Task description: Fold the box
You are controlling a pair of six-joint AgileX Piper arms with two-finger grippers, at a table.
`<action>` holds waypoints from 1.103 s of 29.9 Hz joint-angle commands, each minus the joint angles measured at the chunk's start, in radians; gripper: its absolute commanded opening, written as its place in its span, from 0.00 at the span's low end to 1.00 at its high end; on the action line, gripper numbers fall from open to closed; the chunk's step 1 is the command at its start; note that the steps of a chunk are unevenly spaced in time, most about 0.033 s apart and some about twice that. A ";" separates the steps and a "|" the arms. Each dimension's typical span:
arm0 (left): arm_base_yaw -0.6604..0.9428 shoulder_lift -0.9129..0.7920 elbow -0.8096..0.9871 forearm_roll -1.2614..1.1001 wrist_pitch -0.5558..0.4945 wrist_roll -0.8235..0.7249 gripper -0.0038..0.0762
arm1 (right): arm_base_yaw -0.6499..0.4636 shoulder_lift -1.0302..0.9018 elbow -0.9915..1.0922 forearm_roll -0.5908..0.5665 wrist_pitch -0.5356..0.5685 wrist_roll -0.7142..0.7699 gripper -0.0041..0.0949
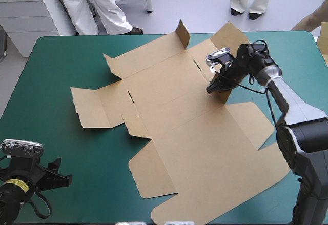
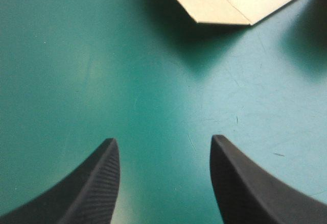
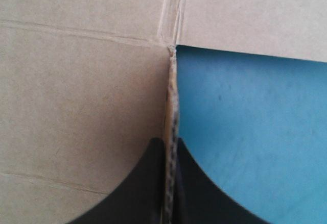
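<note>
- Right gripper (image 3: 170, 142): black fingers clamped on a thin side flap (image 3: 172, 101) of the brown box (image 1: 174, 117), the flap standing edge-on between them.
- Left gripper (image 2: 163, 141): spread wide, grasping nothing, over the bare teal-green cover (image 1: 61, 143) at its near left corner.
- Box lies mostly flat mid-cover, with a few far flaps raised.
- Board looks light and stiff, likely bending only along its creases. Flap edges seem the best hold.

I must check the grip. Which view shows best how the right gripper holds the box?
The right wrist view: the right gripper is shut on the box, the board's edge between its fingers. The high view shows this small, from the side. The left wrist view shows only a box corner.
</note>
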 commanded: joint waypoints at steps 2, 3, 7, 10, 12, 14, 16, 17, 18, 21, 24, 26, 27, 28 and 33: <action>-0.001 0.010 -0.068 0.025 -0.026 0.000 0.53 | 0.033 0.020 -0.158 0.009 -0.020 -0.205 0.02; -0.001 0.010 -0.077 0.030 -0.026 0.000 0.53 | 0.041 0.033 -0.178 0.011 -0.020 -0.263 0.02; -0.001 0.010 -0.099 0.043 -0.024 0.000 0.53 | 0.068 0.050 -0.197 0.021 -0.022 -0.517 0.02; -0.001 0.010 -0.099 0.048 -0.010 0.000 0.53 | 0.083 0.050 -0.197 0.075 -0.015 -0.750 0.02; -0.001 0.010 -0.099 0.053 0.011 0.000 0.53 | 0.085 0.050 -0.197 0.136 -0.012 -0.852 0.02; -0.001 0.010 -0.099 0.065 0.028 0.000 0.53 | 0.086 0.050 -0.197 0.208 -0.015 -0.915 0.02; -0.001 0.010 -0.099 0.070 0.033 0.000 0.53 | 0.089 0.050 -0.197 0.248 -0.016 -0.915 0.02; -0.001 0.010 -0.099 0.070 0.033 0.000 0.53 | 0.092 0.050 -0.197 0.264 -0.015 -0.908 0.02; -0.001 0.010 -0.099 0.070 0.033 0.000 0.53 | 0.098 0.051 -0.197 0.275 -0.013 -0.903 0.02; -0.001 0.010 -0.099 0.070 0.029 0.000 0.53 | 0.131 0.056 -0.197 0.282 -0.020 -0.903 0.02; -0.001 0.010 -0.099 0.070 0.027 0.000 0.53 | 0.174 0.065 -0.197 0.282 -0.073 -0.903 0.02; -0.001 0.010 -0.099 0.070 0.027 0.000 0.53 | 0.199 0.072 -0.197 0.280 -0.119 -0.902 0.02; -0.001 0.010 -0.099 0.070 0.027 0.000 0.53 | 0.209 0.077 -0.201 0.278 -0.138 -0.889 0.02; -0.001 0.010 -0.099 0.070 0.027 0.000 0.53 | 0.217 0.082 -0.201 0.276 -0.152 -0.873 0.02; -0.001 0.010 -0.099 0.067 0.027 0.000 0.53 | 0.218 0.086 -0.201 0.271 -0.165 -0.808 0.05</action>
